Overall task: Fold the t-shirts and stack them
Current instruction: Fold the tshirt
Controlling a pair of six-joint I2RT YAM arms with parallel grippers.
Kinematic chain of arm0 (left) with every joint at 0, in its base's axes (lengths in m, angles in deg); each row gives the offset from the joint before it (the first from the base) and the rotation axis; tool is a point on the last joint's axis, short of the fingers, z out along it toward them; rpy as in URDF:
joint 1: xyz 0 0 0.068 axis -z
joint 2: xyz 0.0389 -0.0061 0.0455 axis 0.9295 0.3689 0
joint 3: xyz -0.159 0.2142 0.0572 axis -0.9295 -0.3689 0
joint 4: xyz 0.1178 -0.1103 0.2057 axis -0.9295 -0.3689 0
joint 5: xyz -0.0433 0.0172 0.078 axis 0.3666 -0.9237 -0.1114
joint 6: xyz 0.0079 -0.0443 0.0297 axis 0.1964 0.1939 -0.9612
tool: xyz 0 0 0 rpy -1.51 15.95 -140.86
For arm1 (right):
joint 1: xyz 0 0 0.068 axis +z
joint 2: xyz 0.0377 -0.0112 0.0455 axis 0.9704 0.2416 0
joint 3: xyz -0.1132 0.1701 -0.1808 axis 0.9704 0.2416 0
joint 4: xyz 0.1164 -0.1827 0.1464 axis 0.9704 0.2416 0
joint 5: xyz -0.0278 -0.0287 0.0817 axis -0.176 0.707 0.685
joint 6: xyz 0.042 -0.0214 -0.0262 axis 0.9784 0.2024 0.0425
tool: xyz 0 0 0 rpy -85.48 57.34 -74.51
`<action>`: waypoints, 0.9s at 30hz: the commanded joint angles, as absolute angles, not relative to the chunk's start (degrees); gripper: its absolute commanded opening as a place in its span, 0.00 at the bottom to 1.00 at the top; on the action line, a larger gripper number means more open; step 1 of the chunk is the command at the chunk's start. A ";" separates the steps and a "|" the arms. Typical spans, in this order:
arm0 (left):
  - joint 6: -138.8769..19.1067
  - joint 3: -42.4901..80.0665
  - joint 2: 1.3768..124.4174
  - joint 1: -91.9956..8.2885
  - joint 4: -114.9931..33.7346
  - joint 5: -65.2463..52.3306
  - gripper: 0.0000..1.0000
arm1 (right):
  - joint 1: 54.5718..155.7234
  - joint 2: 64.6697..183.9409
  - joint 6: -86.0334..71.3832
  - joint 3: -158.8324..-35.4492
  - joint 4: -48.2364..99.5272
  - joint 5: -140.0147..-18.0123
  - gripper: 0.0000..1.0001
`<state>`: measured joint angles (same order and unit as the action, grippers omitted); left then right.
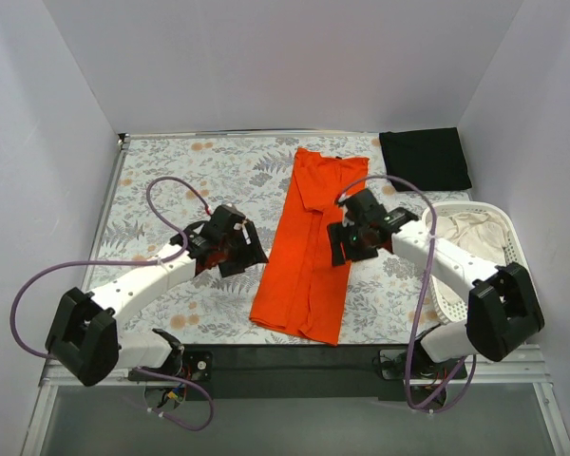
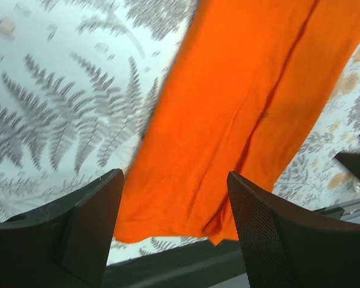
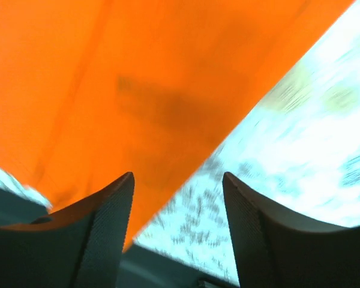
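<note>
Dark fingers of the left gripper (image 2: 174, 180) fill the bottom of its wrist view, spread wide with nothing between them; the right gripper (image 3: 177, 180) likewise has its jaws apart and empty. The orange t-shirt (image 1: 304, 247) lies between the arms as a long, lengthwise-folded strip on the table (image 1: 171, 171), so the crosswise fold seems next, with each gripper still open above the cloth. Only the top view shows the black t-shirt (image 1: 425, 159) folded at the far right, beyond the basket (image 1: 499, 223)

top cam high overhead, facing down, wrist cams low and close, all share orange tee (image 1: 296, 275)
</note>
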<state>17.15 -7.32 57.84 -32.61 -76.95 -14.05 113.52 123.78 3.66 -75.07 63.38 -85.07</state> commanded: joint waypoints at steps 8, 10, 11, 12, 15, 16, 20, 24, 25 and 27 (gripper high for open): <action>7.47 19.45 82.48 -33.46 -66.03 -17.18 0.56 | 93.43 130.32 3.95 -85.49 42.21 -78.23 0.56; 6.24 27.10 89.77 -33.90 -65.06 -17.18 0.50 | 91.06 132.77 5.28 -85.23 36.52 -76.64 0.45; 5.01 29.56 92.32 -34.25 -64.54 -17.01 0.41 | 90.53 133.74 6.24 -85.23 34.91 -75.07 0.41; 4.39 31.68 94.35 -34.51 -64.09 -16.92 0.38 | 89.48 134.80 6.51 -85.49 33.68 -74.44 0.35; 1.93 38.98 101.82 -35.22 -62.42 -15.86 0.34 | 88.42 139.19 6.78 -87.77 31.56 -73.38 0.32; 1.14 42.12 105.40 -35.48 -61.64 -15.43 0.34 | 88.33 141.29 6.78 -88.47 31.21 -73.30 0.32; -2.11 46.80 112.18 -35.74 -59.52 -14.98 0.34 | 87.71 146.40 7.39 -89.71 28.40 -71.19 0.31; -3.26 49.10 117.47 -36.36 -57.85 -14.81 0.36 | 87.27 150.36 7.66 -90.85 27.16 -70.92 0.30; -3.17 49.36 118.44 -36.71 -56.89 -14.81 0.36 | 87.10 151.58 7.48 -90.94 26.90 -70.92 0.30; -2.56 49.45 120.72 -37.06 -56.18 -14.81 0.36 | 86.92 152.99 7.13 -91.99 26.81 -70.92 0.30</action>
<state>-1.12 47.46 120.15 -36.41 -58.15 -15.17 87.57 151.62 6.99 -88.82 30.35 -72.15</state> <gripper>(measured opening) 0.358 0.302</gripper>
